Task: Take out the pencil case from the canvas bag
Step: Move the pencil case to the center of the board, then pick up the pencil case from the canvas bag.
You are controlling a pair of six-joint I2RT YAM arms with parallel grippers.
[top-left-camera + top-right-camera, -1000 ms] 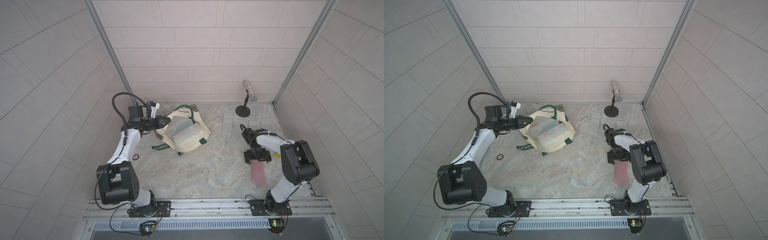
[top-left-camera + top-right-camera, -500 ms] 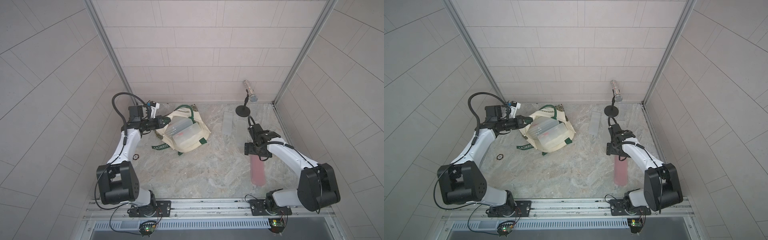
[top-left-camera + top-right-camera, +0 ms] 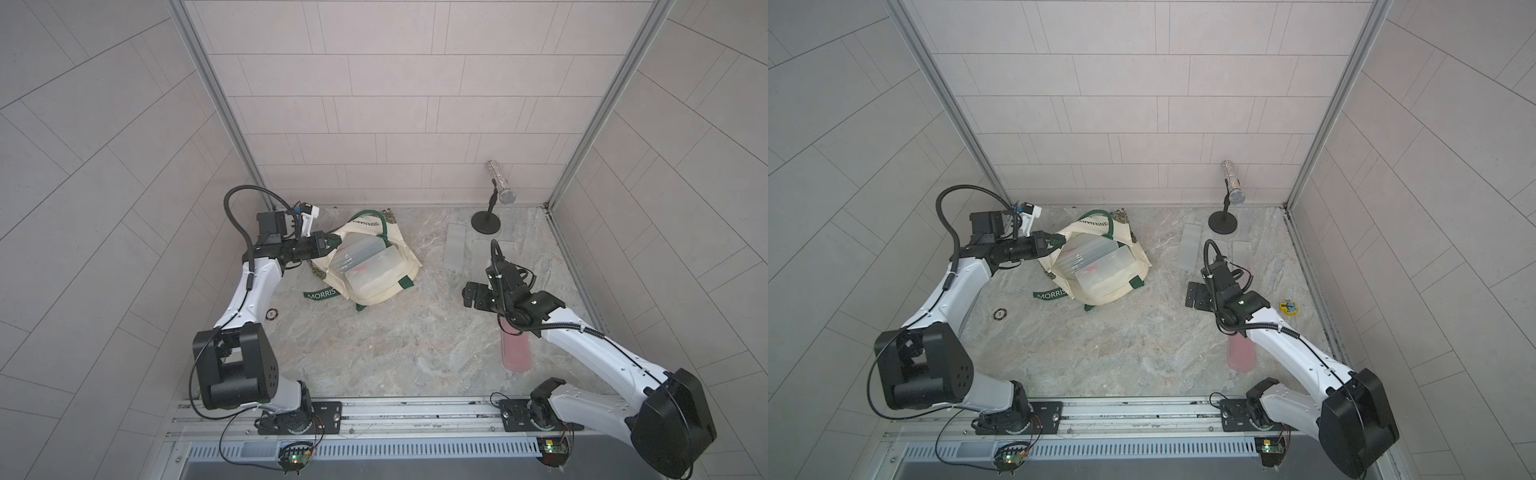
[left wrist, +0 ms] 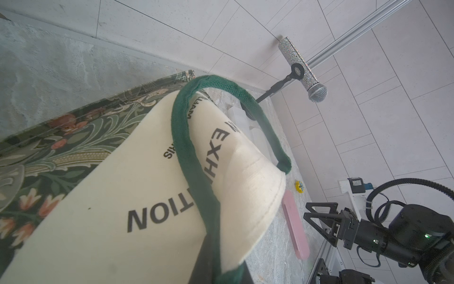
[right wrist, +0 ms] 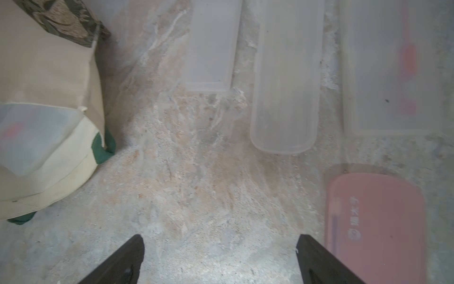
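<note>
The cream canvas bag lies on its side at the back left, its mouth facing up. Two translucent pencil cases show inside it. My left gripper is shut on the bag's rim by a green handle and holds that edge up. My right gripper is open and empty over bare table. It sits between the bag and a pink pencil case lying on the table.
Three translucent cases lie on the table at the back right. A microphone on a round stand is in the back right corner. A black ring lies by the left arm, a small yellow piece near the right wall.
My right arm has stretched out and its open gripper has moved left, away from the pink case toward the bag. The left gripper and the bag have not moved.
</note>
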